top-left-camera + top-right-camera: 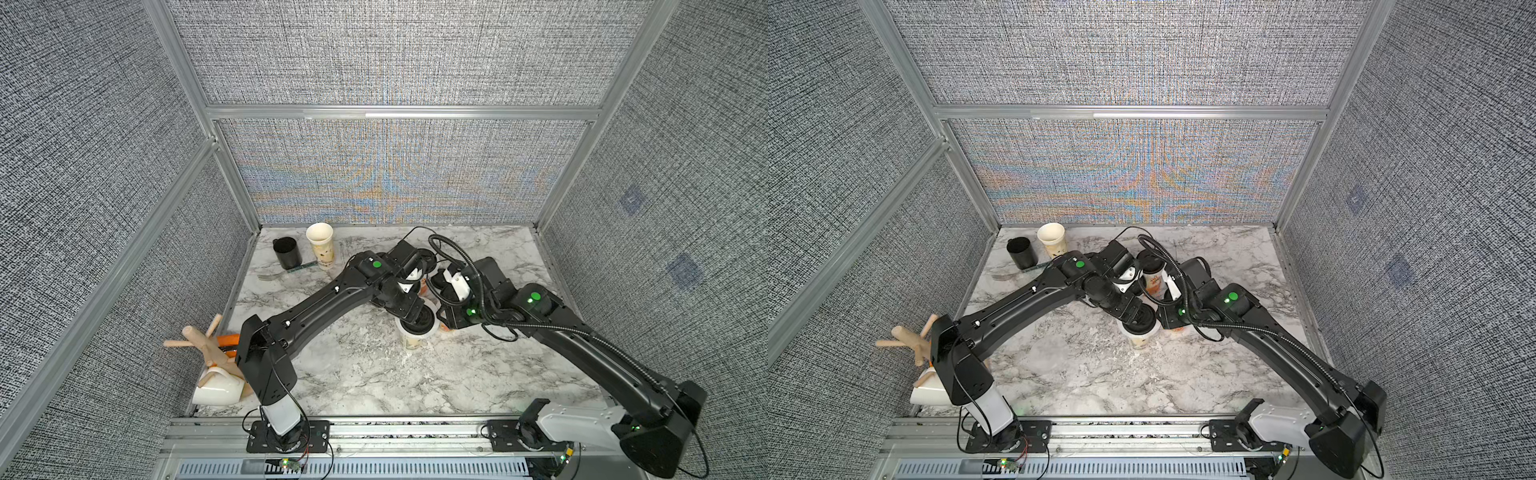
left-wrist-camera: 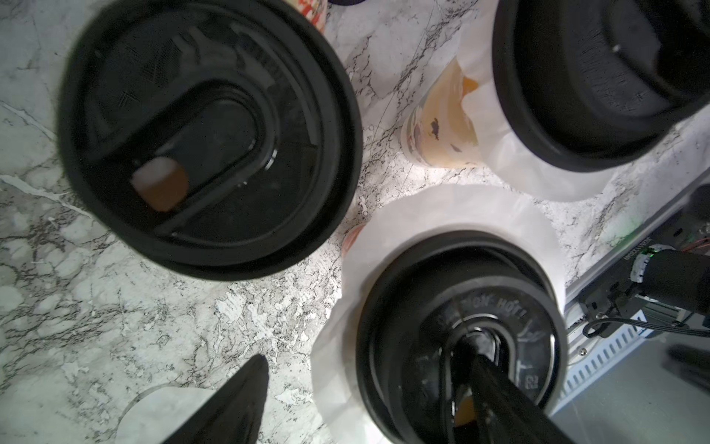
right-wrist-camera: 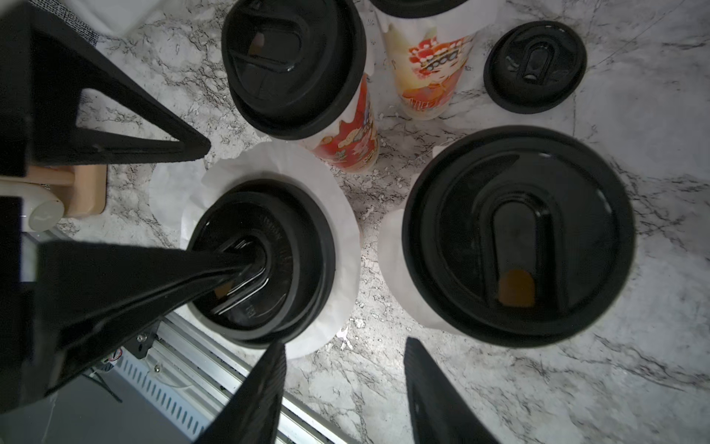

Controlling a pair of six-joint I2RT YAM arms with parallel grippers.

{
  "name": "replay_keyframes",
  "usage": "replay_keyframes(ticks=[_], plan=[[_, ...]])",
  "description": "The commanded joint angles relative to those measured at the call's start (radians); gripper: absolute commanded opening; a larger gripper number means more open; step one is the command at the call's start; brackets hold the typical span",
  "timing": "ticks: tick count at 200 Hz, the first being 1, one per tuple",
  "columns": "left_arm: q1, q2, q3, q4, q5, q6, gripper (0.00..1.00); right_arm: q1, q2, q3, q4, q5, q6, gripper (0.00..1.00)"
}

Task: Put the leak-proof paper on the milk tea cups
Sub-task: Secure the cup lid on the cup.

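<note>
A loose sheet of leak-proof paper (image 2: 153, 411) is seen flat on the table (image 2: 115, 288) just beside the free finger of the left gripper (image 2: 365, 350). The one open milk tea cup (image 1: 321, 249) stands well apart at the back left, on the left arm's side, so that arm is judged nearer. The left gripper is spread wide and holds nothing, one finger resting in the recess of a black lid (image 2: 399, 365); the right gripper (image 3: 345, 342) is partly spread and empty.
</note>
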Motion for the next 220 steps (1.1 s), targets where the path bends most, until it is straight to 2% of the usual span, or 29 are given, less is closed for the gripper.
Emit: replay_keyframes(ticks=[1,52,220], plan=[[-0.001,0.003,-0.017,-0.078,-0.063,0.011,0.83,0.01,0.013,0.0,0.055,0.003,0.027,0.51],[-0.001,0.0,0.013,-0.1,-0.07,0.02,0.83,0.034,0.025,-0.002,0.059,-0.006,0.034,0.45],[-0.001,0.013,0.074,-0.117,-0.061,0.027,0.82,0.048,0.075,-0.019,0.093,-0.028,0.028,0.38]])
